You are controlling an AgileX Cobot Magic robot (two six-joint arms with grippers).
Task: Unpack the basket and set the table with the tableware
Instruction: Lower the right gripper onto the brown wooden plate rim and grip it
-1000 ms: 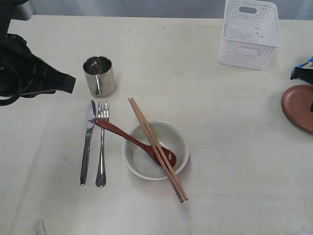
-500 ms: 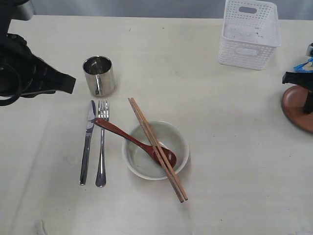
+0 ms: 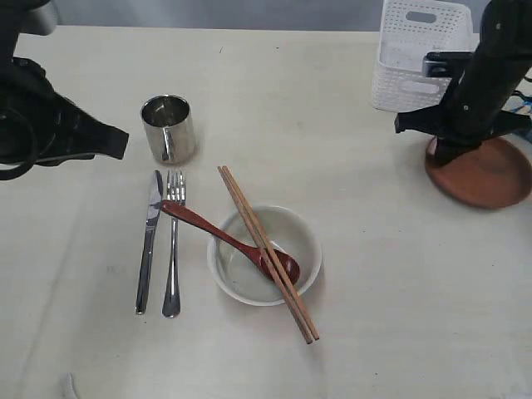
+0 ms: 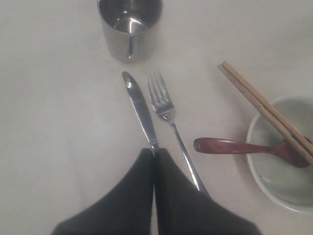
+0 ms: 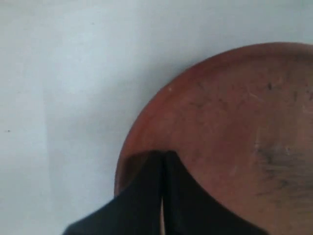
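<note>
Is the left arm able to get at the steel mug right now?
Probably yes: the shut left gripper is close to the mug, nothing standing between them; it would need to open first.

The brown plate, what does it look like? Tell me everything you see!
The brown plate is round, reddish-brown and matte, with a low raised rim and dark scuffs inside. Its visible part is bare. It sits flat on the table, near the white basket. The right gripper stands over its rim with jaws shut together; whether they touch it is unclear.
</note>
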